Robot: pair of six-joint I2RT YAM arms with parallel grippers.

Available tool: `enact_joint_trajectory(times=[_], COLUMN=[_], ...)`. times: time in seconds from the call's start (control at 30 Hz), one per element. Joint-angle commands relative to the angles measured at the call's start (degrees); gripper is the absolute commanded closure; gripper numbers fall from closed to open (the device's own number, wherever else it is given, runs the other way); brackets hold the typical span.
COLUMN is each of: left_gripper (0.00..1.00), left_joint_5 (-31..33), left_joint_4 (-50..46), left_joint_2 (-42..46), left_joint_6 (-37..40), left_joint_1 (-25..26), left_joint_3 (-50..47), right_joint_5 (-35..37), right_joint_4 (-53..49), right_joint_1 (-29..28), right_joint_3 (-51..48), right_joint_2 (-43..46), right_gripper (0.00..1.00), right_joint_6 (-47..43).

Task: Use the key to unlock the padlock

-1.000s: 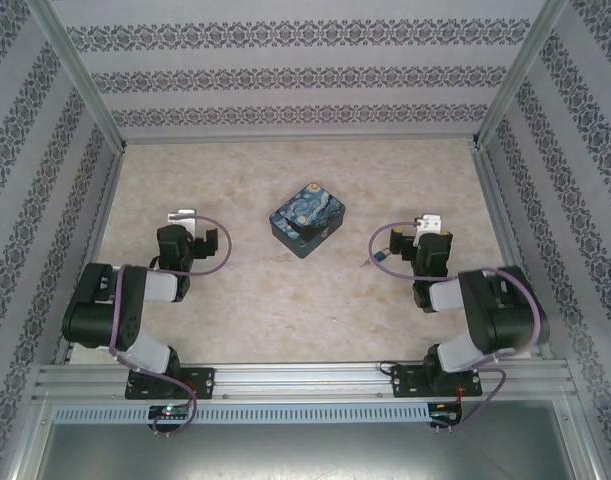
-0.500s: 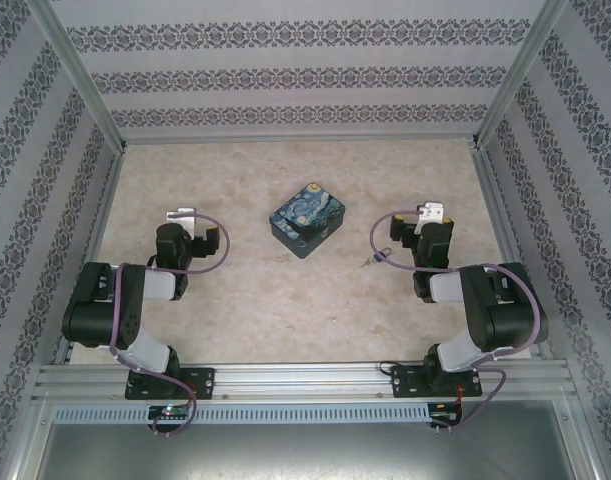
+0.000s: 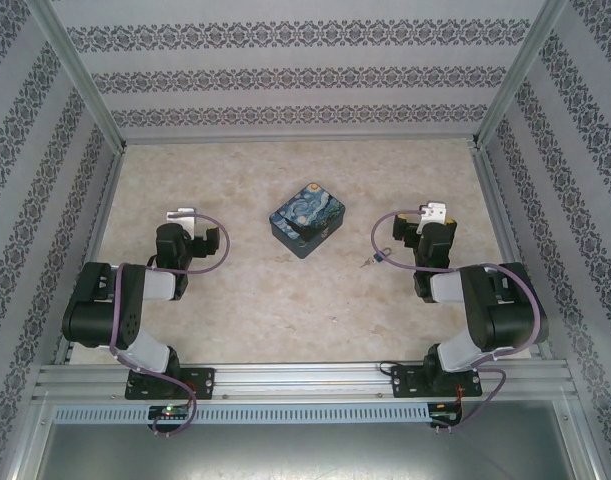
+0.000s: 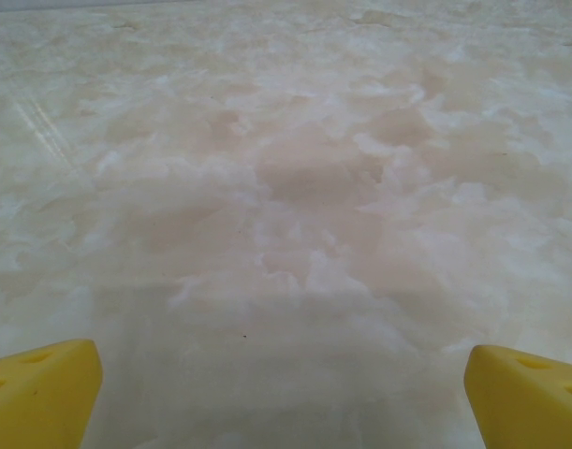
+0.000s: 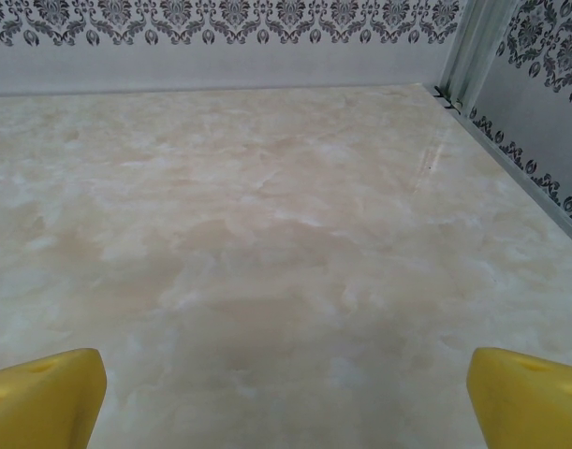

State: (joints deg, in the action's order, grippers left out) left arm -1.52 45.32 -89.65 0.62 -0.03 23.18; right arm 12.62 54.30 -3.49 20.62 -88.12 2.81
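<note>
On the marbled table (image 3: 285, 320), near the middle, a blue-and-yellow swirl-painted box (image 3: 307, 220). Left of it, the left gripper (image 4: 284, 402), yellow fingertips (image 4: 37, 393) spread wide over bare table, grasping nothing. Right of it, the right gripper (image 5: 286, 402), likewise spread and empty. Between box and right gripper, flat on the table just beside that gripper, the small blue padlock with the key (image 3: 366, 263) at it.

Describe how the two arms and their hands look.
The left arm and right arm are bulky black links with pale grey joint sections. Each carries a looped purple cable and a small white block at the wrist. The left hand and right hand have bright yellow, wedge-shaped fingers.
</note>
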Motion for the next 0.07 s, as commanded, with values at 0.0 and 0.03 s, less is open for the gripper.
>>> enact_joint_trajectory(times=[0.0, 0.03], left_gripper=[0.0, 0.0], left_joint_5=[-0.9, -0.9], left_joint_4=[1.5, 1.5], left_joint_2=[0.0, -0.1], left_joint_6=[-0.8, -0.8], left_joint_1=[-0.5, -0.5], left_joint_3=[1.0, 0.9], right_joint_5=[-0.1, -0.2], right_joint_4=[1.7, 2.0], right_joint_1=[0.7, 0.7], right_joint_3=[0.0, -0.3], right_joint_2=[0.4, 0.6], right_gripper=[0.02, 0.02], right_joint_6=[0.4, 0.4])
